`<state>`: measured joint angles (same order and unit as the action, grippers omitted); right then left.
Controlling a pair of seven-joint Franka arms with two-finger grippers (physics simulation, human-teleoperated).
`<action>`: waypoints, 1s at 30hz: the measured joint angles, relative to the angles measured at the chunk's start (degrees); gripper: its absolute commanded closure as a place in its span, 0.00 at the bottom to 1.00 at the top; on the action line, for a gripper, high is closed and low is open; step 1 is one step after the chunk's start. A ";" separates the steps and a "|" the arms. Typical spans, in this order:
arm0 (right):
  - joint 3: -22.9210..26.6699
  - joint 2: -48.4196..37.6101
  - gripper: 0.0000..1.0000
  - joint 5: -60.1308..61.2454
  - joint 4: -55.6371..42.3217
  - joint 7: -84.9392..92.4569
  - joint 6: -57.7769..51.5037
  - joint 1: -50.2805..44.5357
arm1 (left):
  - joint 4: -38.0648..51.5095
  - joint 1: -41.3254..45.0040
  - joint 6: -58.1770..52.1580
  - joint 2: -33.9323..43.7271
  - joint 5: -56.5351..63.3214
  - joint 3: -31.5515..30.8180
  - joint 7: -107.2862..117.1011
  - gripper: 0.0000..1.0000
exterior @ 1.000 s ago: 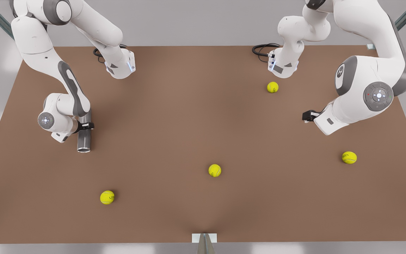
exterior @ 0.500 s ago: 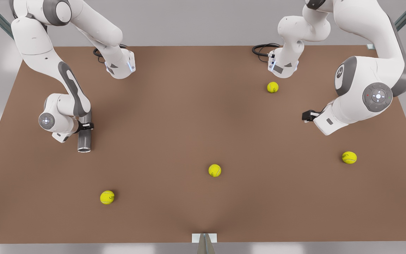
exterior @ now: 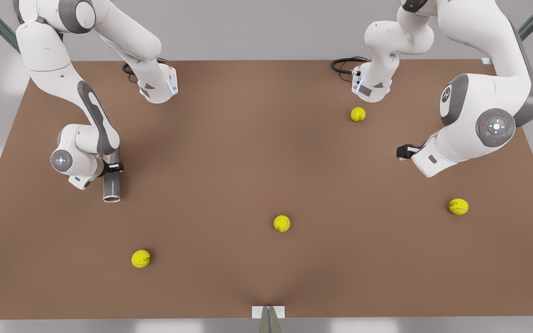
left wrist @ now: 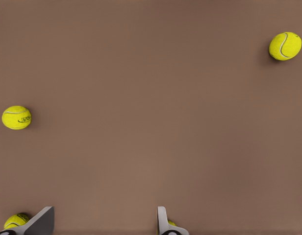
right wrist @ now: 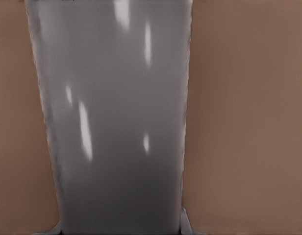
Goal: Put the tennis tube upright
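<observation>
The tennis tube (exterior: 111, 186) is a grey metallic cylinder at the front view's left, its hollow end towards the table's near edge. My right gripper (exterior: 113, 167) is shut on it about midway along, one black finger on each side. The right wrist view has the tube's shiny wall (right wrist: 116, 112) close up, running between the fingertips (right wrist: 186, 224). I cannot tell whether the tube touches the table. My left gripper (exterior: 402, 151) waits at the front view's right, above the table. Its fingers (left wrist: 163, 223) are open with nothing between them.
Several yellow-green tennis balls lie on the brown table (exterior: 229, 152): one at the back right (exterior: 358, 114), one in the middle (exterior: 281, 223), one at the front left (exterior: 140, 258), one at the right (exterior: 458, 206). Both arm bases stand at the far edge.
The right gripper and the tube have shifted slightly towards the near edge, and the tube looks about as long as before, its tilt unchanged. The left arm has barely moved.
</observation>
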<state>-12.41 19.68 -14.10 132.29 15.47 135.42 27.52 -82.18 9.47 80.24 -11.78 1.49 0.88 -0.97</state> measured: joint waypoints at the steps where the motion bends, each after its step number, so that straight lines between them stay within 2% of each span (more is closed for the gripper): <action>1: -0.45 -0.05 0.28 -0.02 -0.06 -0.06 -0.05 -0.10 | 0.00 0.06 0.00 0.00 0.00 0.04 0.00 0.00; 11: -7.51 -0.26 0.25 -0.03 -7.12 0.51 -5.99 -0.51 | 0.00 0.02 0.00 0.00 0.00 0.00 0.00 0.00; 24: -8.78 0.41 0.25 0.01 -14.92 1.13 -8.93 -11.73 | 0.00 -0.07 0.09 -0.09 0.00 0.00 0.00 0.00; 30: -8.77 4.03 0.25 0.20 -18.90 3.19 -9.91 -18.28 | 0.00 -0.07 0.00 -0.09 0.00 0.00 0.09 0.00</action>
<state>-21.18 23.71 -13.90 113.39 18.65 125.52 9.24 -82.18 9.40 80.25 -11.87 1.49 0.88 -0.88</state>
